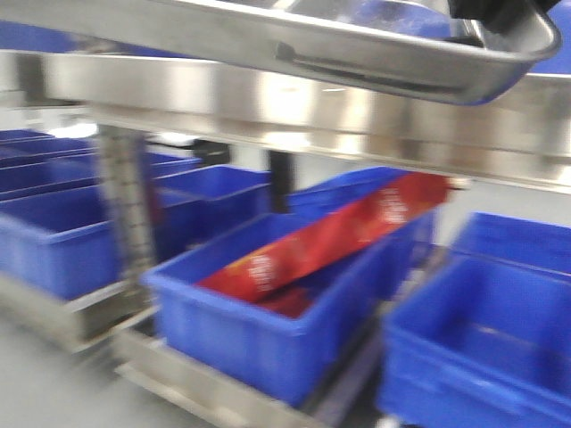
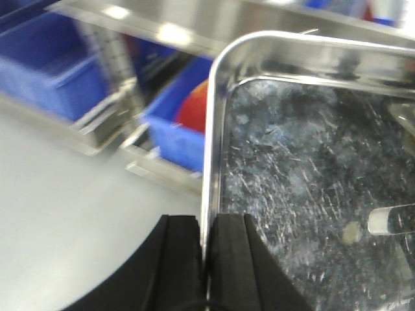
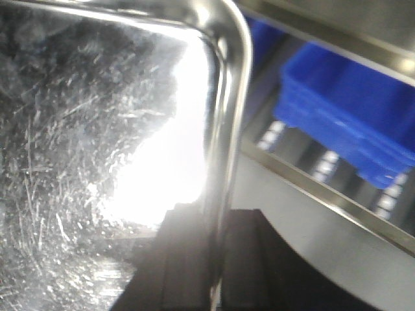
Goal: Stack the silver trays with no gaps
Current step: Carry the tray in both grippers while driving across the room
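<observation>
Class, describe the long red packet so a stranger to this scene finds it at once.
Under the long steel shelf panel stand rows of blue plastic bins. In the middle front bin a long glossy red packet lies slanted, its upper end over the far rim. It alone is red among blue and steel.

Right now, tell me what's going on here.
Both arms hold one silver tray. The left gripper is pinched on one side rim, the right gripper on the opposite rim. The tray is up, tilted, in front of a steel shelf that stands over blue bins; one bin holds a red packet. No second tray is in view.
</observation>
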Motion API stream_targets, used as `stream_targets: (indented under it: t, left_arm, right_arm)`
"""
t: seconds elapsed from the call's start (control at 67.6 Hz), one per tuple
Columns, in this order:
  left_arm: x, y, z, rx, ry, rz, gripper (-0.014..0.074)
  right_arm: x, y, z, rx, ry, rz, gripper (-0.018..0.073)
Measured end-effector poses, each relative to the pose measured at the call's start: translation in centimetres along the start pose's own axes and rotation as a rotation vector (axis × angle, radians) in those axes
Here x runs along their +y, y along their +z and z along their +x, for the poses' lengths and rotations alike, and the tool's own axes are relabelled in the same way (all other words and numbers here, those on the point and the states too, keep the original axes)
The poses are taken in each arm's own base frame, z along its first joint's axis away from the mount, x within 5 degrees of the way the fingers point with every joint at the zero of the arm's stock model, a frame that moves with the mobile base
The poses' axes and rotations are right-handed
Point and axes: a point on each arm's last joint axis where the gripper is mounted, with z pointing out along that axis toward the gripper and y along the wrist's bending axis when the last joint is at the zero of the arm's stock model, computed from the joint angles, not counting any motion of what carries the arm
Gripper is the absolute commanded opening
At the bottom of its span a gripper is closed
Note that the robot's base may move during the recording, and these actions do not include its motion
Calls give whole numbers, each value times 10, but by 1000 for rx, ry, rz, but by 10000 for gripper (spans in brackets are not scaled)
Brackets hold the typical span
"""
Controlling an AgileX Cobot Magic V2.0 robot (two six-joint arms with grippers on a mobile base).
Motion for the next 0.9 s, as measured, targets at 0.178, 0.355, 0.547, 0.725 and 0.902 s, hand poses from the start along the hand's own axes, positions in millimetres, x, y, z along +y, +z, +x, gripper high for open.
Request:
stream_targets:
  t: [0.178, 0.355, 0.547, 0.725, 0.902]
  left_arm:
    - [0, 0, 0, 0, 0, 0, -16]
    - [0, 0, 0, 0, 0, -1, -16]
    - [0, 0, 0, 0, 0, -1, -16]
    - [0, 0, 0, 0, 0, -1, -16]
    - [0, 0, 0, 0, 0, -1, -16]
  right_arm:
    - [0, 0, 0, 0, 0, 0, -15]
    - [0, 0, 0, 0, 0, 0, -15]
    - [0, 0, 0, 0, 0, 0, -15]
    - [0, 0, 0, 0, 0, 0, -15]
    - [0, 0, 0, -1, 0, -2, -15]
